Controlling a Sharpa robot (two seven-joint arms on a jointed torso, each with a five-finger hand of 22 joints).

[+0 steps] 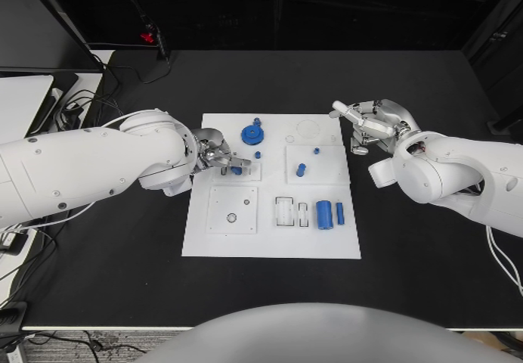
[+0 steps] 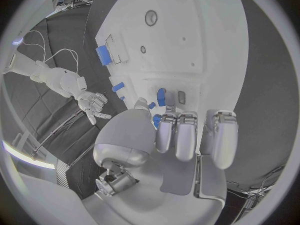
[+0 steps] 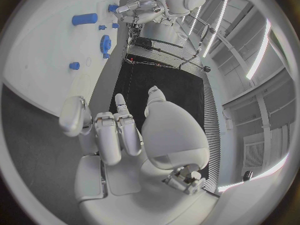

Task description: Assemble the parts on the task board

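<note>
Head view: left hand [image 1: 218, 157] over the task board [image 1: 273, 234]'s left edge, fingers touching a small blue peg [image 1: 236, 170]; grip impossible to confirm.

Left wrist view: peg just beyond curled fingertips [image 2: 165, 130].

Right wrist view: right hand [image 3: 119, 135] empty, fingers apart, well off.

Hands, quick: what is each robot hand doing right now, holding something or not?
Left hand: fingers over a small blue part on the task board; whether it holds it cannot be told.
Right hand: open, holding nothing.
</note>
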